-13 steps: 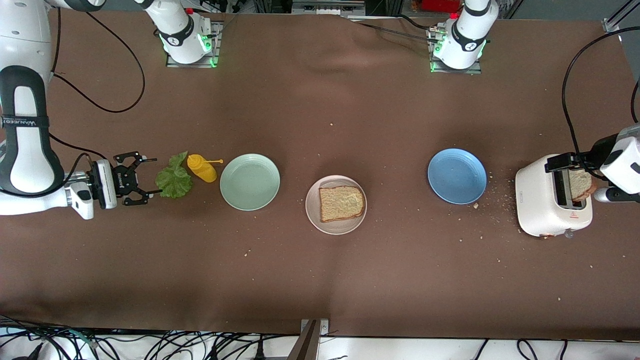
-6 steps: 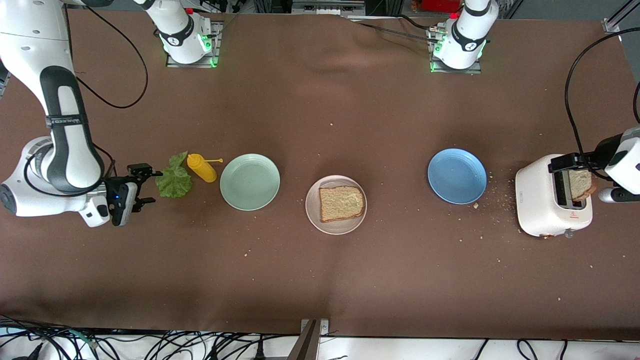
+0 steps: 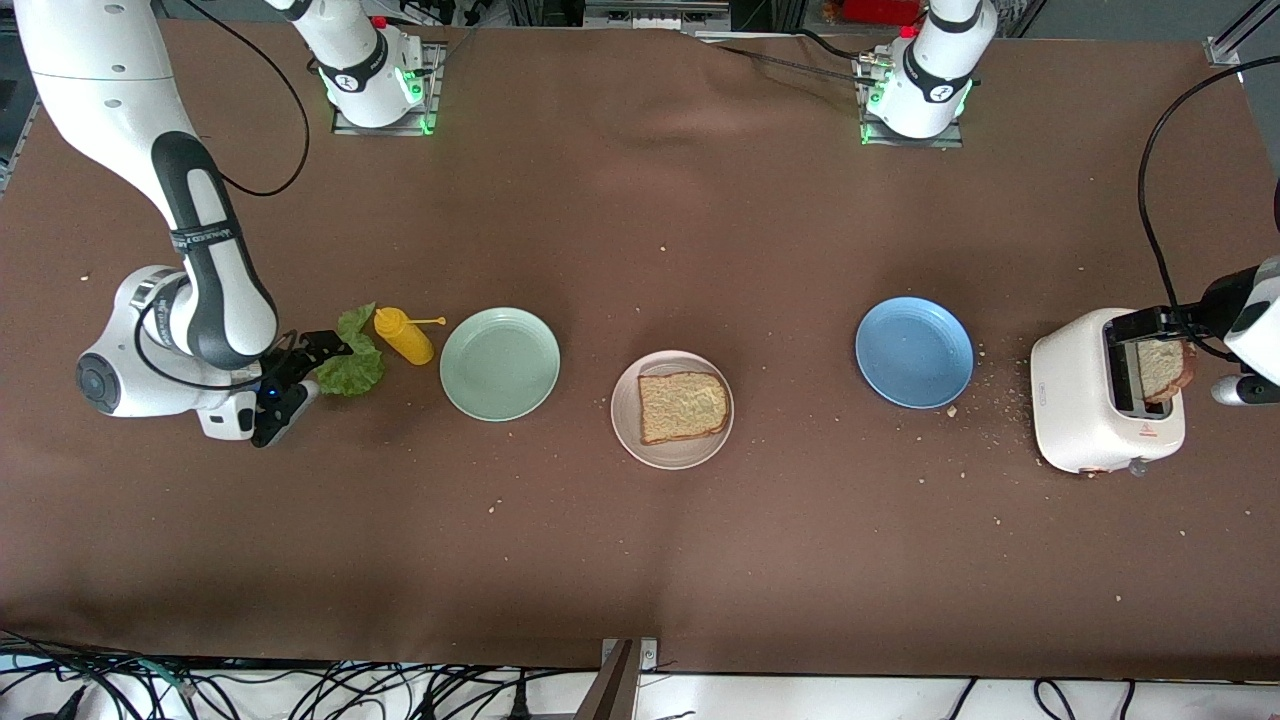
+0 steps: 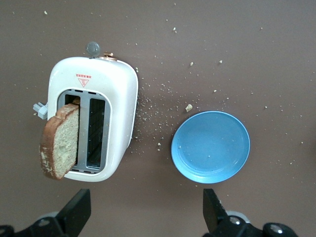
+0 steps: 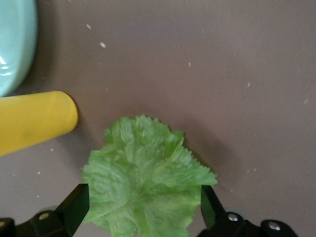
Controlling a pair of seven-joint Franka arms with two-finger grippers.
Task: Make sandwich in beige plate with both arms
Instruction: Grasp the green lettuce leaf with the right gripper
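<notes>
The beige plate (image 3: 672,445) lies mid-table with one slice of speckled brown bread (image 3: 682,406) on it. A second slice (image 3: 1163,368) (image 4: 60,140) leans out of a slot of the white toaster (image 3: 1085,400) (image 4: 121,98) at the left arm's end. My left gripper (image 3: 1145,324) (image 4: 146,219) hangs open and empty over the toaster's edge. The ruffled green lettuce leaf (image 3: 352,368) (image 5: 145,182) lies flat at the right arm's end. My right gripper (image 3: 315,365) (image 5: 143,212) is open just above it, one finger to either side of the leaf.
A yellow mustard bottle (image 3: 403,336) (image 5: 34,121) lies beside the lettuce, touching or nearly so. The mint-green plate (image 3: 499,363) sits between it and the beige plate. The blue plate (image 3: 914,352) (image 4: 211,146) is beside the toaster, with crumbs scattered between them.
The right arm has swung round and turned its wrist downward, bringing its open gripper over the lettuce. The left arm has drawn back slightly toward its end of the table.
</notes>
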